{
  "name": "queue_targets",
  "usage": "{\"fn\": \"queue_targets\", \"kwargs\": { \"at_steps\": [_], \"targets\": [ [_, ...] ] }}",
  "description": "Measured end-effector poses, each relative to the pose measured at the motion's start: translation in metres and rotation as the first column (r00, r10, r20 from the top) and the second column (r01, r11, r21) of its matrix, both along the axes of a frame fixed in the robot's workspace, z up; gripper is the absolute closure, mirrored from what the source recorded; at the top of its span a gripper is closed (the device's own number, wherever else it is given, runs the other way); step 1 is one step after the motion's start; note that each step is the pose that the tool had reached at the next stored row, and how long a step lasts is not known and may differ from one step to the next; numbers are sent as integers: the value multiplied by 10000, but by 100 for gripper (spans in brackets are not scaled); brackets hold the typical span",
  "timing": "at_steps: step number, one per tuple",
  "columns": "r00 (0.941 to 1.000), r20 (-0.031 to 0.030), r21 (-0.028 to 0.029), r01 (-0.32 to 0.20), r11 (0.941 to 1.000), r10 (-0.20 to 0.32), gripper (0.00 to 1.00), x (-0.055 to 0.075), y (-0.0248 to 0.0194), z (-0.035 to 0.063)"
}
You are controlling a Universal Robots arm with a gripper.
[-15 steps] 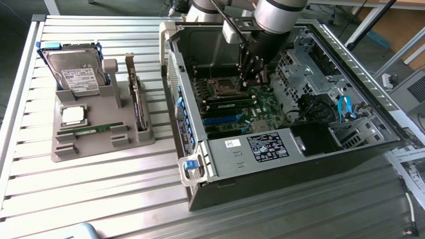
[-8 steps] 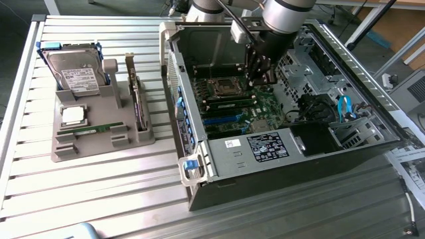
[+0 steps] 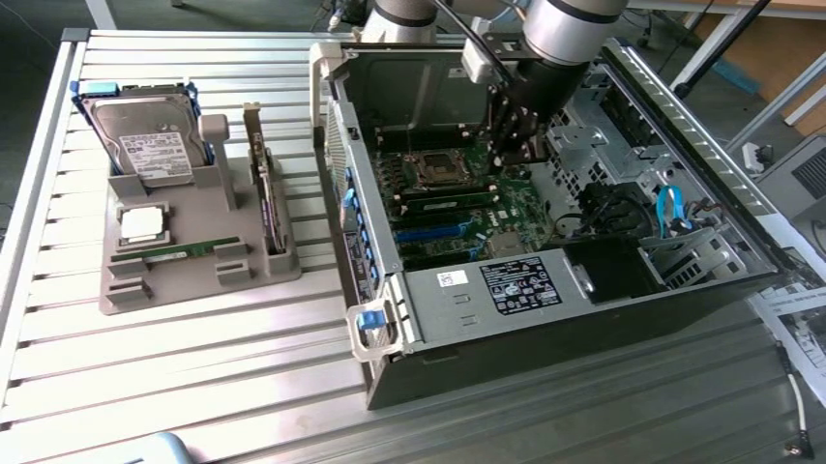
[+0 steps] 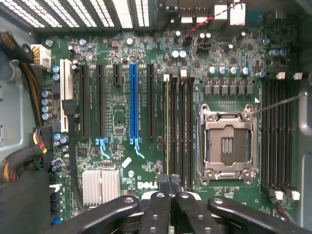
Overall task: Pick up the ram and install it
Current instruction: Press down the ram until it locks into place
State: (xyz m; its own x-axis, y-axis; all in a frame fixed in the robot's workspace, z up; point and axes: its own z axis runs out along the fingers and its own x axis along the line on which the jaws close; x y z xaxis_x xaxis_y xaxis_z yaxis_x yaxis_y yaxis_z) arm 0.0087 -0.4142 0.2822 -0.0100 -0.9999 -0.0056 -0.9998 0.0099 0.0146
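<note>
Closed claw (image 4: pixel 170 187) over seated ram (image 4: pixel 167 126)

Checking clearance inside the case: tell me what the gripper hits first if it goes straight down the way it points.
Probably the motherboard, near the memory slots beside the CPU socket. The shut gripper points at that area, with nothing visible between; depth is hard to judge.
</note>
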Motion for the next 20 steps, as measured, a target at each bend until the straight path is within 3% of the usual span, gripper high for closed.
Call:
{"fn": "queue_targets", "kwargs": {
  "at_steps": [20],
  "targets": [
    [10000, -49, -30, 2, 10000, -2, 89, 321, 0, 0]
  ]
}}
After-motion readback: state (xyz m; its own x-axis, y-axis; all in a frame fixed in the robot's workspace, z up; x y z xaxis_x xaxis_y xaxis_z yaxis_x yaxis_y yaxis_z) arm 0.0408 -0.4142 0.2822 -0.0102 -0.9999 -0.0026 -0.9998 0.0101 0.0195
